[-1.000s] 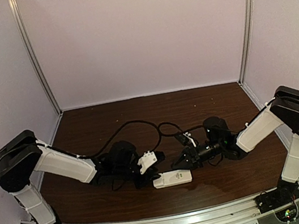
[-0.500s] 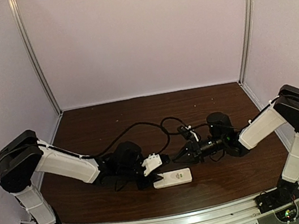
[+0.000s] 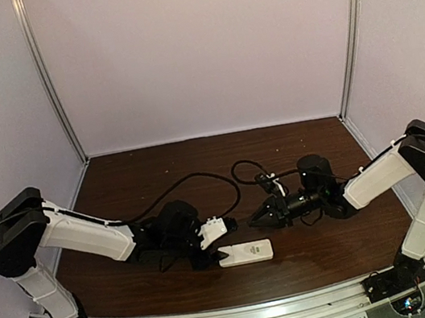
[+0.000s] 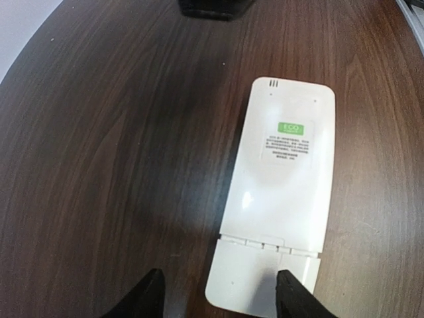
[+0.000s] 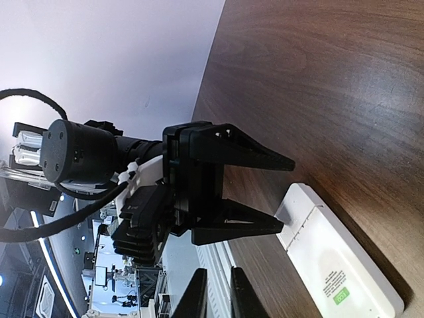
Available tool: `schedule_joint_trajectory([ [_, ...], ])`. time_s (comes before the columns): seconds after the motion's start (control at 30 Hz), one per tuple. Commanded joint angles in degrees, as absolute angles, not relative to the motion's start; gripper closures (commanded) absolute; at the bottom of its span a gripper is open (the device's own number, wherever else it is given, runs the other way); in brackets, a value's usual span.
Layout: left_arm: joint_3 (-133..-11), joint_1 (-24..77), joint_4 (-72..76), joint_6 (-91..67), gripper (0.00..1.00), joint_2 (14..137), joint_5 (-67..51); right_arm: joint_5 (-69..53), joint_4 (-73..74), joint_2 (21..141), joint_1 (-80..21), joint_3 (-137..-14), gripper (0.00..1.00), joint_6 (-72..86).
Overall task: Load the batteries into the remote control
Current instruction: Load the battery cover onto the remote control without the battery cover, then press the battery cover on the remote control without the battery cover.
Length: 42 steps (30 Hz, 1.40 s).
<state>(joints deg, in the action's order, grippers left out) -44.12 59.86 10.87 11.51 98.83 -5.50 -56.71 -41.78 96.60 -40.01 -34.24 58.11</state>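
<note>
The remote control (image 3: pixel 248 252) is a white slab lying face down, a green sticker on its back (image 4: pixel 285 192). A seam marks off its near end section (image 4: pixel 265 275). My left gripper (image 3: pixel 221 254) is open at the remote's left end; in the left wrist view (image 4: pixel 220 299) one fingertip (image 4: pixel 291 298) is over that end section and the other is on bare wood. My right gripper (image 3: pixel 254 220) is partly open and empty, held above the table behind the remote (image 5: pixel 338 265); it also shows in the right wrist view (image 5: pixel 218 298). No batteries are in view.
Black cables (image 3: pixel 200 179) loop over the dark wood table (image 3: pixel 141 171) behind both grippers. Pale walls close in the back and sides. A metal rail (image 3: pixel 238 314) runs along the near edge.
My left gripper has stayed at the remote's left end. My right gripper has drawn back and up, away from the remote.
</note>
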Motion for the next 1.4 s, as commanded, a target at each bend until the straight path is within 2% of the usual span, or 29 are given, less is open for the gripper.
schedule_joint_trajectory([
  [0.0, -43.74, 59.98, 8.43, 7.77, 0.38, 92.74, -2.08, -55.15, -36.69, 92.55, -38.33, -33.21, 0.84, 54.39],
  [0.23, -42.33, 60.02, 7.99, -4.95, 0.39, 85.30, 4.91, -51.06, -22.56, 86.33, -36.53, -31.86, 0.70, 45.55],
  [0.53, -33.47, 61.95, 13.51, -32.48, 0.42, 80.42, 9.59, -48.26, -20.93, 85.13, -36.04, -27.15, 0.69, 43.99],
  [0.8, -37.16, 64.85, 12.34, -38.31, 0.50, 89.80, 9.09, -48.01, -24.50, 87.95, -37.79, -25.75, 0.70, 44.62],
  [1.37, -38.85, 65.12, 14.62, -39.73, 0.57, 95.42, 7.00, -45.16, -22.10, 91.21, -39.40, -25.57, 0.70, 42.26],
])
